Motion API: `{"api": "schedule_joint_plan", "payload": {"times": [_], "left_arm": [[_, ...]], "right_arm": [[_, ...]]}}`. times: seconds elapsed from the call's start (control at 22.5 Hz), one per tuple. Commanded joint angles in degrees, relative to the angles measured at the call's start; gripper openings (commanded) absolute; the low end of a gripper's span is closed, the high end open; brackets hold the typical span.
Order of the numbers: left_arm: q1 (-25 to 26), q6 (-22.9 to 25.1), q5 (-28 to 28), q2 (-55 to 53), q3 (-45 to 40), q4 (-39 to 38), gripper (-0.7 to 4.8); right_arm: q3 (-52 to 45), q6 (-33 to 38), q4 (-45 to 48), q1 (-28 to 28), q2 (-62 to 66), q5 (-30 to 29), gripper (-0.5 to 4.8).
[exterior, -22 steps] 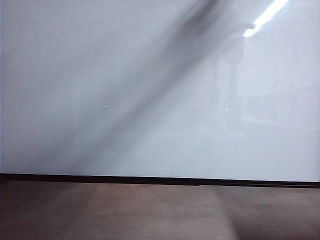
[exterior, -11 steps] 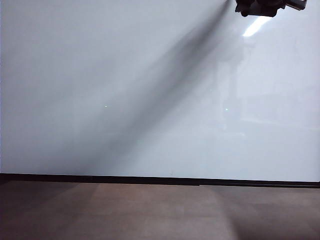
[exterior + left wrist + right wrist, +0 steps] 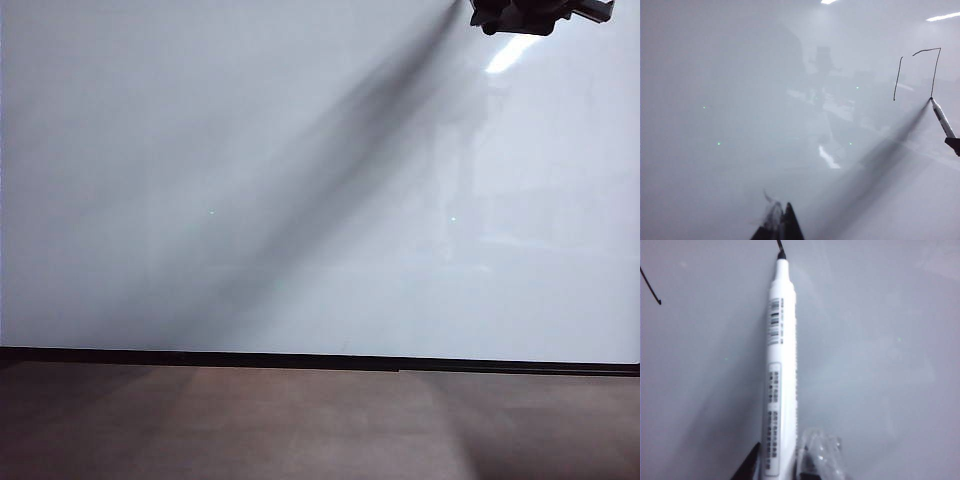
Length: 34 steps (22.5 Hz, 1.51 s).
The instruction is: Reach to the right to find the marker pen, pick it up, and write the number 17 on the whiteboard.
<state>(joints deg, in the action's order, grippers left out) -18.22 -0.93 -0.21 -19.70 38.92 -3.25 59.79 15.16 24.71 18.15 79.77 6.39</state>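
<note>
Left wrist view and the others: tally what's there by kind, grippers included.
Whiteboard: 1
Marker pen: 1
Drawn digits, a 1 and a 7: 2
Grippers, left gripper, right gripper shut on the marker pen: 2
Total: 6

I seem to be in an office or lab: my view is a wide whiteboard (image 3: 250, 180), with ceiling strip lights (image 3: 942, 17) mirrored near its top edge.

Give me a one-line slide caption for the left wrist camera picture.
Marker pen in the right gripper touches the whiteboard at the foot of a freshly drawn 17; left gripper idles below.
</note>
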Motion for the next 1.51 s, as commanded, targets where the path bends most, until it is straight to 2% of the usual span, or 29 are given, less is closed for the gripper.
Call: {"api": "schedule_joint_plan", "payload": {"times": [0.04, 0.27, 0.4, 0.67, 0.8, 1.11, 1.51], "left_arm": [[0.07, 0.26, 0.00, -0.02, 0.35, 0.76, -0.05], [0.07, 0.24, 0.00, -0.04, 0.33, 0.76, -0.05], [0.07, 0.24, 0.02, -0.04, 0.33, 0.79, -0.05], [0.11, 0.24, -0.02, 0.17, -1.20, 1.95, -0.05], [0.11, 0.24, 0.98, 1.22, -4.35, 5.77, -0.05], [0.09, 0.24, 1.16, 5.42, -12.63, 6.45, -0.05], [0.13, 0.24, 1.33, 19.47, -28.44, 6.62, -0.05]], "right_arm": [[0.09, 0.31, -0.98, 0.31, -2.84, -0.11, -0.06], [-0.33, -0.04, -7.78, 2.25, -8.79, -1.46, -0.05], [-2.97, -0.90, -7.30, 4.66, -12.79, 0.94, -0.05], [-7.06, -0.61, -8.55, 5.95, -20.24, 3.13, -0.05], [-7.10, -1.40, -10.88, 5.95, -22.77, 3.15, -0.06], [-7.10, -3.58, -14.67, 5.95, -27.89, 2.95, -0.06], [-7.10, -3.50, -17.79, 5.95, -30.03, 2.51, -0.06]]}}
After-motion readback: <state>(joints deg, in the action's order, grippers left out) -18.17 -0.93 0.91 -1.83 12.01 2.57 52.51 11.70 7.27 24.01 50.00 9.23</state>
